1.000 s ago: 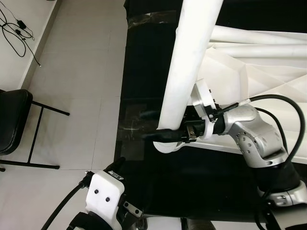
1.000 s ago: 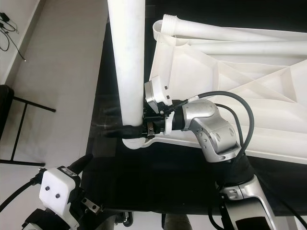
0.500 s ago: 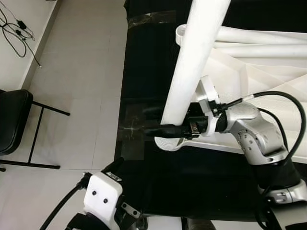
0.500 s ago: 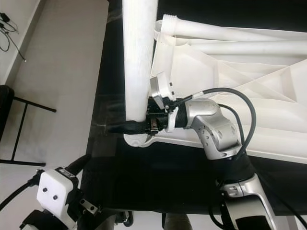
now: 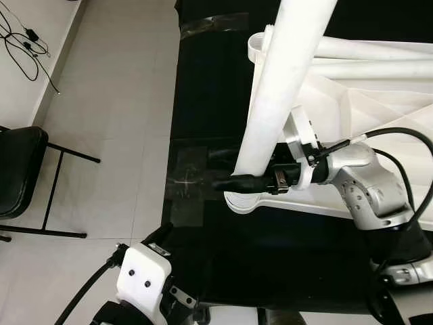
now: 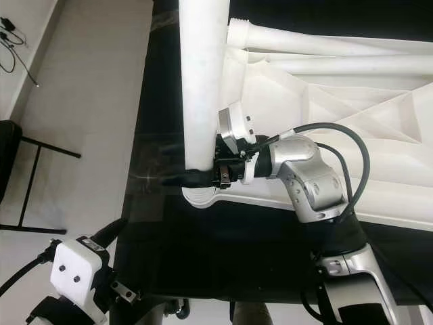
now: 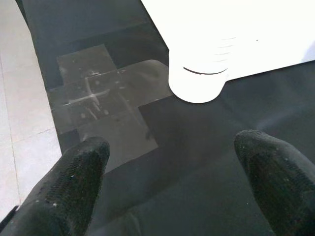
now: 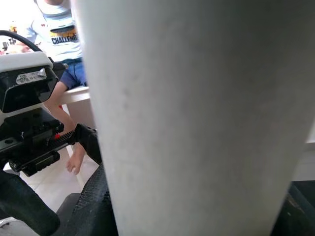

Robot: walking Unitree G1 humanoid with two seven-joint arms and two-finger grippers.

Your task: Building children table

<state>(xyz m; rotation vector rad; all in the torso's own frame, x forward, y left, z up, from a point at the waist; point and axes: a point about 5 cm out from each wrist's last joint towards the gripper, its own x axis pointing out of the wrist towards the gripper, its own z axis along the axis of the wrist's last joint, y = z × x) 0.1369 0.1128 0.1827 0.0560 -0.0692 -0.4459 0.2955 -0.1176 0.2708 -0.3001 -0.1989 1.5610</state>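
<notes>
A thick white table leg stands nearly upright, leaning a little to the right, with my right gripper shut on its lower end. That end hangs just above the round threaded socket at the near-left corner of the upturned white tabletop. The same socket lies ahead of my left gripper, which is open with nothing in it, low over the black mat at the near left. In the right wrist view the leg sits close against the camera.
The tabletop rests on a black mat with a clear taped patch. Other white legs lie along the tabletop's far side. A black chair and cables are on the tiled floor at left. A person sits behind.
My right gripper has shifted the leg's lower end slightly to the right, still above the corner socket. The left arm is still.
</notes>
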